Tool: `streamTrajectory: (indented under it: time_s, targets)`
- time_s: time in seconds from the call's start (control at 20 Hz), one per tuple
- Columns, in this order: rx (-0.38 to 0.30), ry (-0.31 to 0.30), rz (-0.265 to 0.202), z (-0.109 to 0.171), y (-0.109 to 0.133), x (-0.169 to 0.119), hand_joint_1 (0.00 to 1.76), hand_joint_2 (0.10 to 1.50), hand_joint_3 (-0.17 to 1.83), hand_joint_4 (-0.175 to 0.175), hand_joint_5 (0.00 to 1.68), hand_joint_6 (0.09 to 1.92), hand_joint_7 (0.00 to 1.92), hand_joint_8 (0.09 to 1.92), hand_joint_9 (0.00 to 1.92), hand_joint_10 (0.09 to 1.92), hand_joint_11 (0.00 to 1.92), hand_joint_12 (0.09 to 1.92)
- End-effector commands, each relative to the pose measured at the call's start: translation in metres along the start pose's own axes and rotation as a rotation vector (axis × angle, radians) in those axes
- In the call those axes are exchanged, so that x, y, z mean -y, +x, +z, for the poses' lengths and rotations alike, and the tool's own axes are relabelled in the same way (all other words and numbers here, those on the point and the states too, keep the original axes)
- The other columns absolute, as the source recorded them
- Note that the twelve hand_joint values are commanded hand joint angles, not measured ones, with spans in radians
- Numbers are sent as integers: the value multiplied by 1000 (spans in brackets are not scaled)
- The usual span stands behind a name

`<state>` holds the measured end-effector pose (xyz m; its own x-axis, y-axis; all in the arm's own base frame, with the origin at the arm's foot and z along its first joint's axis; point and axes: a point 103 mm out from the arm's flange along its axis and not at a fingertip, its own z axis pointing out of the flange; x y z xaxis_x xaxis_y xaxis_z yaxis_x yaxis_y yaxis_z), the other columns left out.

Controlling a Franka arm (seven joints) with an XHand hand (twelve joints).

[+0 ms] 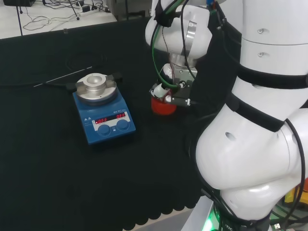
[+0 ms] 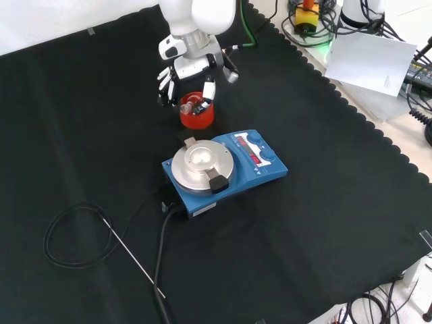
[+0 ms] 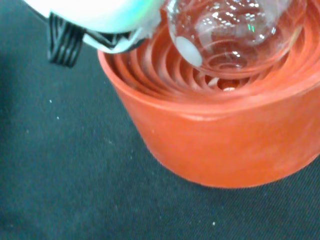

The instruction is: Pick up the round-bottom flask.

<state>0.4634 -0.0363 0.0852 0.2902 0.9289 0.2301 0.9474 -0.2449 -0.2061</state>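
In the wrist view, the round-bottom flask is seen as a clear glass bulb over the ribbed inner steps of the red ribbed stand. Whether the bulb is seated in the stand or raised just clear of it cannot be determined. A blurred white part of the hand is seen just beside the bulb.

In the front view, the hand is positioned directly above the stand, with its fingers pointing downward around the rim. Whether the fingers are clamped on the glass or standing apart from it cannot be told. The approach is therefore judged complete. The grasp is unconfirmed, and a clear lift is judged not yet done.

The following items are noted around the work area:

1. A blue hotplate stirrer with a round metal top stands just beside the stand, on the near side in the front view. It is judged the closest obstruction to any sideways motion; a straight upward lift is judged unobstructed.
2. A black cable is looped on the black cloth, well apart from the flask.
3. A thin metal rod lies near the cable.

In the head view, the stand is partly covered by the hand.
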Motion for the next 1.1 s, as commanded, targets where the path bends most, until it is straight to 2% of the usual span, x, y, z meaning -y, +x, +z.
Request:
streamTrajectory:
  time_s: [0.05,0.65,1.05,1.1]
  targets:
    - [-29,-61,6,-19,-7,12,1130,586,858,125,1213,880,510,663,739,568,314,1344]
    - [-60,-118,1,-50,-4,41,1127,593,884,93,1177,957,504,667,745,565,329,1343]
    - [-60,-118,-20,-79,14,54,1127,593,886,90,1175,961,505,669,746,565,332,1343]
    - [-54,-114,-26,-83,16,55,1126,594,883,98,1175,958,505,670,745,566,332,1343]
